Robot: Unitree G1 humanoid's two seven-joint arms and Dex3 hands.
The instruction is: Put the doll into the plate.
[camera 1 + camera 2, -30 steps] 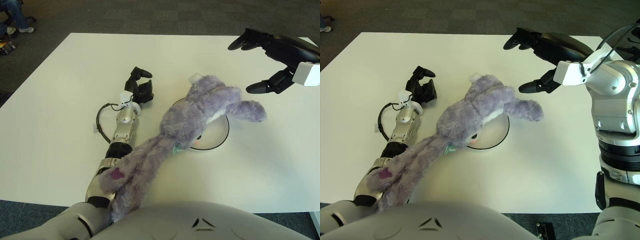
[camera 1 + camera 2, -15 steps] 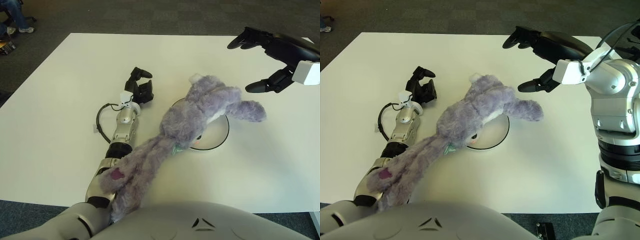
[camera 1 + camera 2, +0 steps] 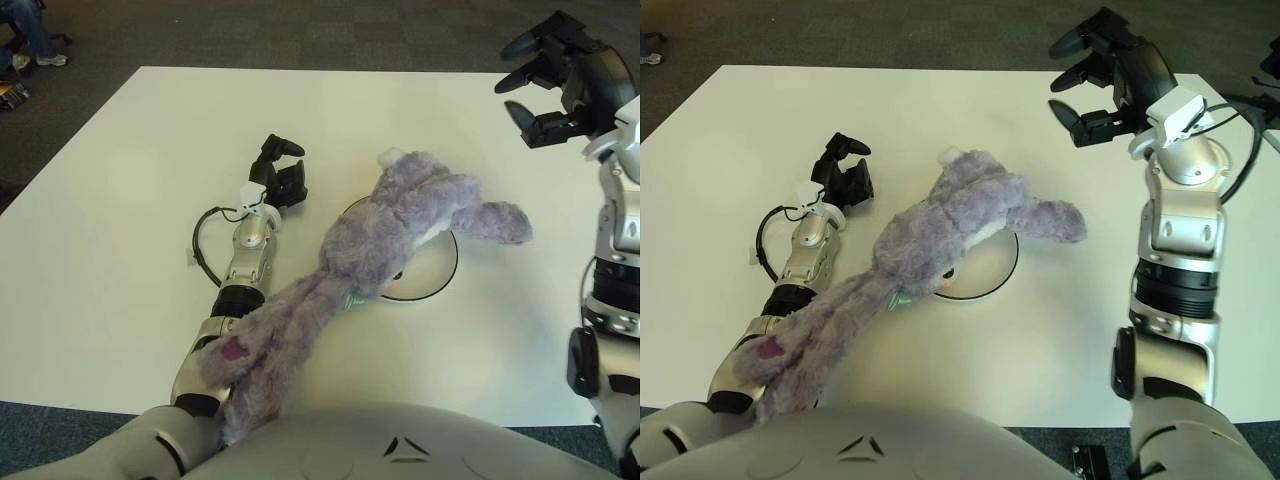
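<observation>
Nearest the camera, the robot's grey torso fills the bottom edge, and the doll's 2 long purple ears trail back over the left forearm toward it. On the white table the doll lies stretched diagonally: its head and body rest across the plate, which is a round white dish with a dark rim, while one limb sticks out to the right past the rim and the ears hang off to the near left. Beside the forearm a loop of black cable lies on the tabletop. Just left of the doll's far end, the left hand rests on the table with its dark fingers curled loosely, holding nothing.

Farther back and to the right, the right hand hangs in the air over the table's far right corner, fingers spread and empty, well apart from the doll. Compared with 0.5 s ago, this arm has pulled upright and the hand has risen and drawn back toward the corner; the doll, plate and left hand have not moved.

Beyond the table lies dark grey carpet, with a seated person's legs at the far left corner.
</observation>
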